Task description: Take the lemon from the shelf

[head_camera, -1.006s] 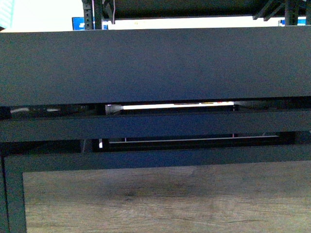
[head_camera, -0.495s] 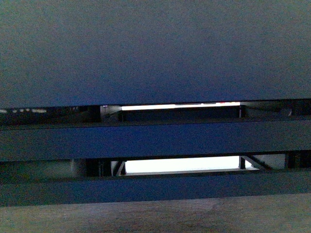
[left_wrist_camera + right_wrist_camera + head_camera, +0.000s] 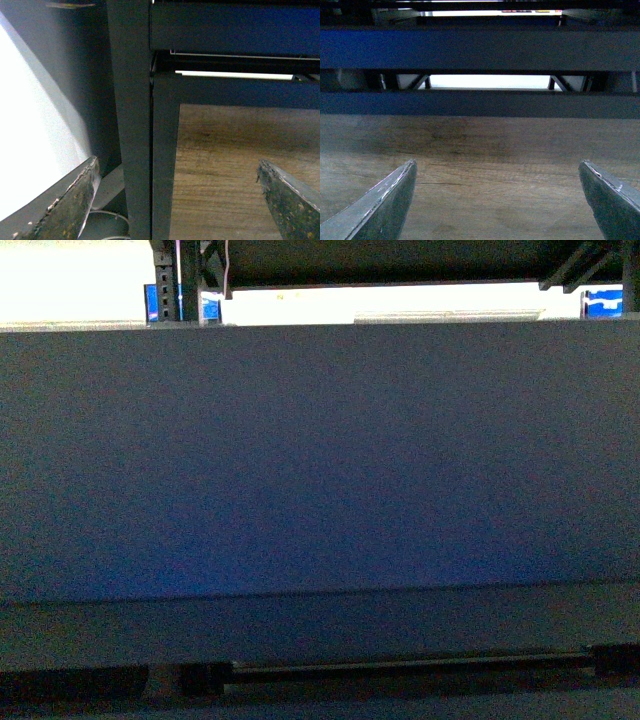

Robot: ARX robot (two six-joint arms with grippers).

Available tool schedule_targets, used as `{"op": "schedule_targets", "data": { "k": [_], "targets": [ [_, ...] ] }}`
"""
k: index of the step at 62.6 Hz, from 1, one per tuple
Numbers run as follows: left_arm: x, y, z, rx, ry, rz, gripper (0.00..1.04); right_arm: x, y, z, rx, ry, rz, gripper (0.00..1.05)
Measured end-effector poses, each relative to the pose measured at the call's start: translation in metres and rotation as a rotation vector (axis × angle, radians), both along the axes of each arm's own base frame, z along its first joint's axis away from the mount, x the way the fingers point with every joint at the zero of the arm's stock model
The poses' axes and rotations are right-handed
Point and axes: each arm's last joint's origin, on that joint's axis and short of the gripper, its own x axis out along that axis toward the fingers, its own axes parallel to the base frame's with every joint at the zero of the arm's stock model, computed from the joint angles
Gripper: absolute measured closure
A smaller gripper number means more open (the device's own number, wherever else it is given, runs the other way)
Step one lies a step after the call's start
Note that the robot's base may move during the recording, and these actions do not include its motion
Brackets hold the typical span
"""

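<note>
Since the front view is pretty much swallowed by one wide dark panel of the shelf (image 3: 320, 460), very little can be read from it. A bright strip is left along the panel's top edge, one perforated post (image 3: 180, 280) is seen above its left end, and two small blue patches (image 3: 155, 302) are tucked behind, one toward each end.

A wood-grain board (image 3: 480, 165) framed in dark metal is shown in both wrist views. In the right wrist view two dark rails (image 3: 480, 50) are stacked across the board's far edge, with bright gaps around them. In the left wrist view one dark upright (image 3: 132, 125) is seen at the board's corner. Best guess, the left arm is parked out by the shelf's end and the right arm more toward the middle.

The left gripper (image 3: 176, 161) is held with its two fingers wide apart and nothing between them. Same goes for the right gripper (image 3: 496, 162): spread, empty, pointed across the board at the rails.

Lemon count: zero. No lemon is seen in any of the three views, so its place on the shelf can't be given. Which way it lies from either claw, how its long axis runs and which arm is nearer can't be told either. A look over the tiers is probably needed before any reach can be lined up.
</note>
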Motion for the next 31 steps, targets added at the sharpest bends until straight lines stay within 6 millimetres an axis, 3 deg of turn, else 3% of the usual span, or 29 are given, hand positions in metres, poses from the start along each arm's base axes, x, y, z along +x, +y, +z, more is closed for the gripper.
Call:
{"op": "schedule_targets", "data": {
  "k": [31],
  "targets": [
    [0.0,0.0,0.0,0.0,0.0,0.0,0.08,0.0,0.0,0.0,0.0,0.0,0.0,0.07]
  ]
}}
